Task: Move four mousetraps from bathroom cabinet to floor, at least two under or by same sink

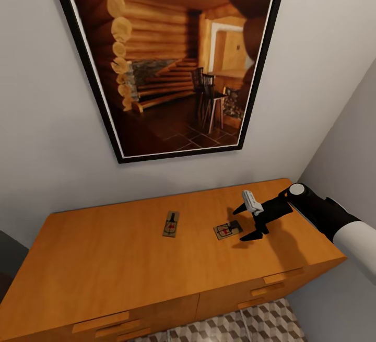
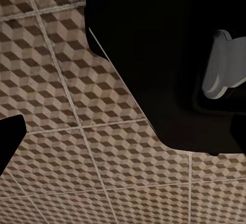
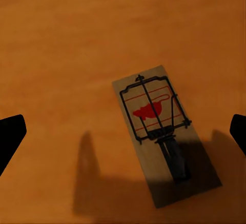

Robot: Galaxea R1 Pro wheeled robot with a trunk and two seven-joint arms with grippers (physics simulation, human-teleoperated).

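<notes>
Two mousetraps lie flat on the orange-brown cabinet (image 1: 104, 248) top: one (image 1: 170, 224) near the middle, the other (image 1: 227, 230) to its right. My right gripper (image 1: 246, 223) hangs open just right of that second trap, one finger on each side of its end, not touching it. From the right wrist camera the same mousetrap (image 3: 159, 126) lies between and ahead of the spread fingertips (image 3: 10, 137), partly under their shadow. My left gripper (image 2: 123, 134) hangs open and empty above the cube-patterned bathroom floor (image 2: 61, 131). The bathroom sink is out of view.
A large black-framed picture (image 1: 172, 60) of a log-cabin room hangs on the wall above the cabinet. A grey side wall (image 1: 344, 149) closes in on the right. Drawer fronts with bar handles (image 1: 99, 321) face me, with floor tiles (image 1: 250, 326) below.
</notes>
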